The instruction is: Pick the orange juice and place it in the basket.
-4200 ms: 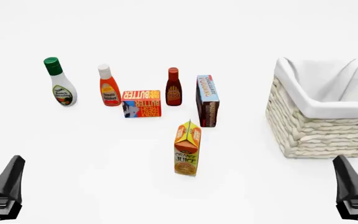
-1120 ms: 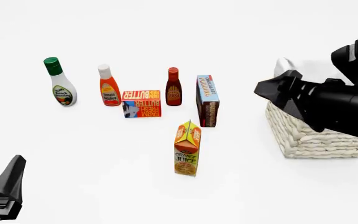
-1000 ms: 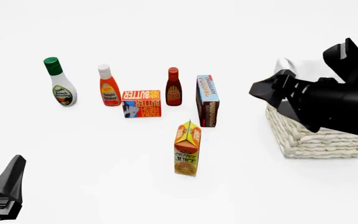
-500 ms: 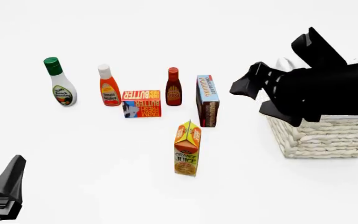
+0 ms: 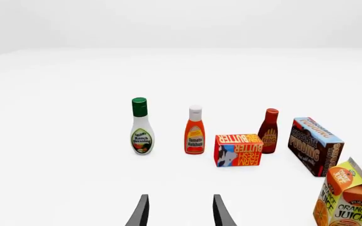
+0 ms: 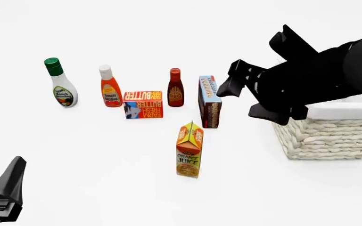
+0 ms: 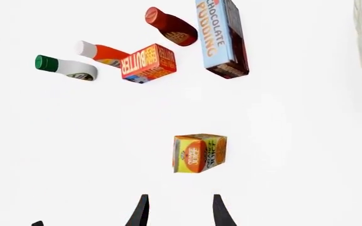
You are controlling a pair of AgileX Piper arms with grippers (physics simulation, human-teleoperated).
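We see a white tabletop [image 6: 105, 188] with groceries and a basket; the orange juice [image 6: 189, 149] serves as our landmark. It is a tall gable-top carton, orange and yellow, standing upright on the tabletop with nothing touching it.

Just beyond the juice and slightly to its right stands the chocolate pudding box [image 6: 210, 101], upright on its narrow side. Beyond the juice and to its left lies the red butter box [image 6: 143, 104], with a dark red sauce bottle [image 6: 175, 87] close behind the butter box's right end. Farther left of the juice stand a tomato ketchup bottle [image 6: 111, 86] with a white cap and, farthest left, a ranch dressing bottle [image 6: 61, 83] with a green cap.

Well to the right of the juice sits the basket [image 6: 332, 134] — cream-white woven wicker with a white cloth lining. Our right arm [image 6: 319, 80] crosses in front of its upper part.

Our right gripper [image 6: 228, 81] is in the air, above and beyond the juice, over the pudding box's right side. In the right wrist view its two fingers [image 7: 142, 212] stand apart with nothing between them, and the juice lies ahead of them, clear of both.

Our left gripper [image 6: 5, 186] rests low, far to the left of the juice and nearer to us. In the left wrist view its fingers [image 5: 141, 213] also stand apart — nothing is held.
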